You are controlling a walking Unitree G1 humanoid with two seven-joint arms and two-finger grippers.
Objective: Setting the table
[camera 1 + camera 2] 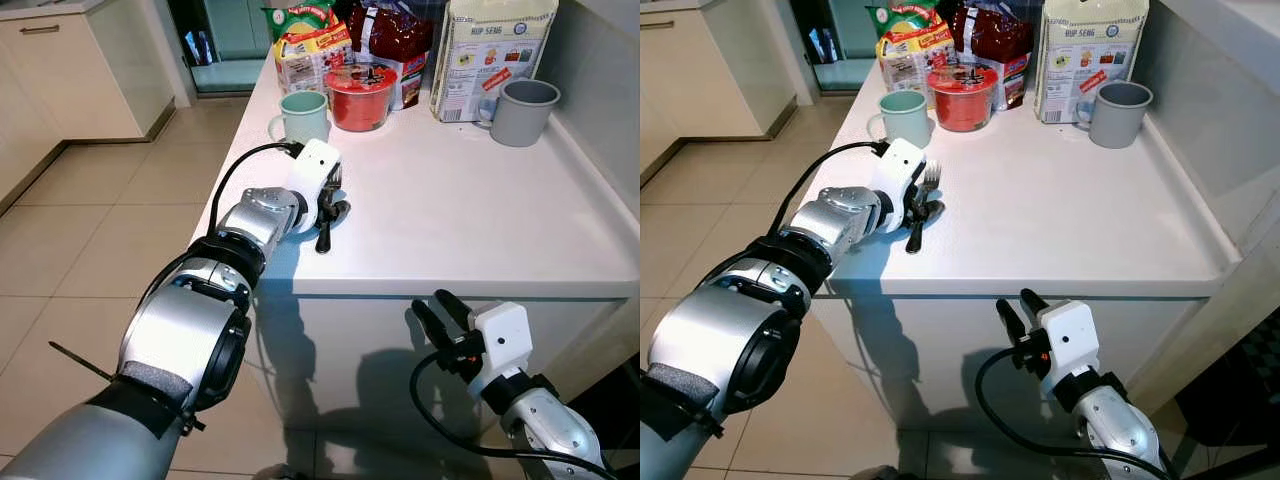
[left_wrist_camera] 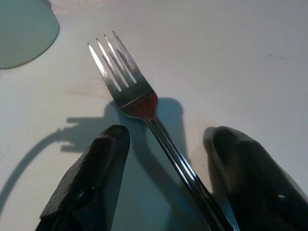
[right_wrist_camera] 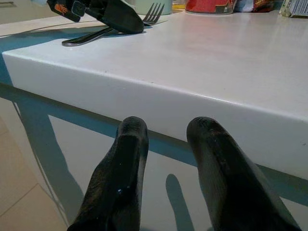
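Observation:
A steel fork lies flat on the white counter near its left front edge, tines toward the back. My left gripper rests low over the fork's handle, open. In the left wrist view one finger stands on either side of the handle with a gap on both sides. My right gripper hangs open below the counter's front edge, empty, pointing nearly level toward the counter.
At the back of the counter stand a mint cup, a red lidded bowl, a grey mug, snack bags and a tall white packet. A wall borders the counter's right side. Tiled floor lies to the left.

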